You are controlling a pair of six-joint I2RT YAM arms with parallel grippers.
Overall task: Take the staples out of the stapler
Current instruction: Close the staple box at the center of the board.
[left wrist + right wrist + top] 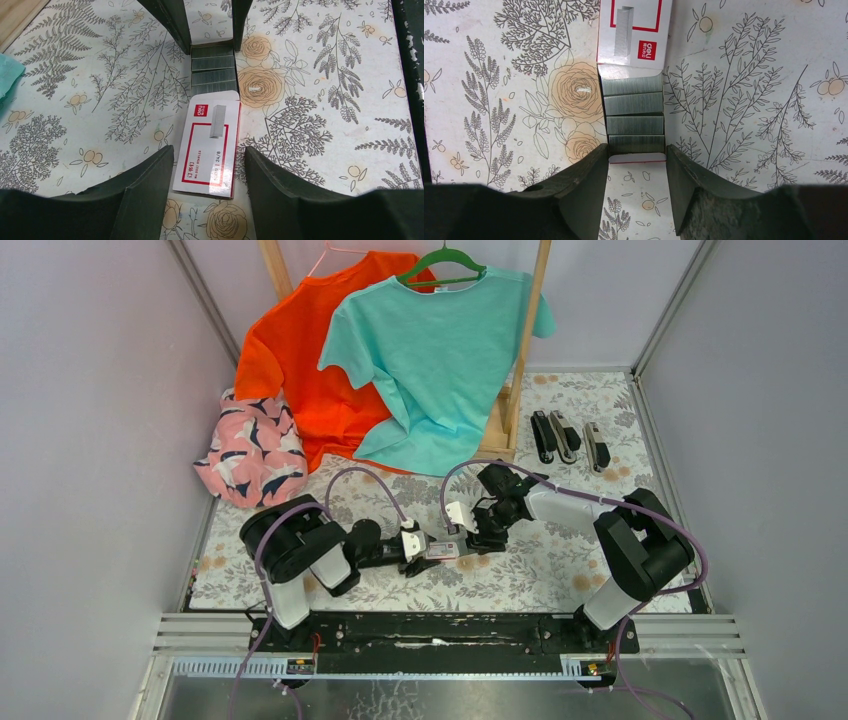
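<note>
Two grippers meet over one small staple box, and the step in hand looks to me like sliding its tray along inside its sleeve. To do that well, the left gripper should hold the sleeve by its long sides, firmly but without crushing the card. It should also hold it level. The pull or push should run straight along the box, since any twist could jam the tray or spill its load. The right gripper does best with its hold on the tray's card end, not on the metal.

The left gripper's fingers stand partly apart, one along each long side of the sleeve and very close to the card. I cannot tell whether they press on it. Just ahead of its fingertips the tray sticks out of the sleeve, with the staples lying in four silvery blocks in a row. A small silvery sliver, perhaps a loose staple, lies on the table ahead and to the right of that tool. At the far end of the row the right gripper is clamped on the tray's end, a finger against each side wall. The three staplers lie well beyond the right gripper, and neither tool touches them. So I judge that nothing is coming out of a stapler yet.
</note>
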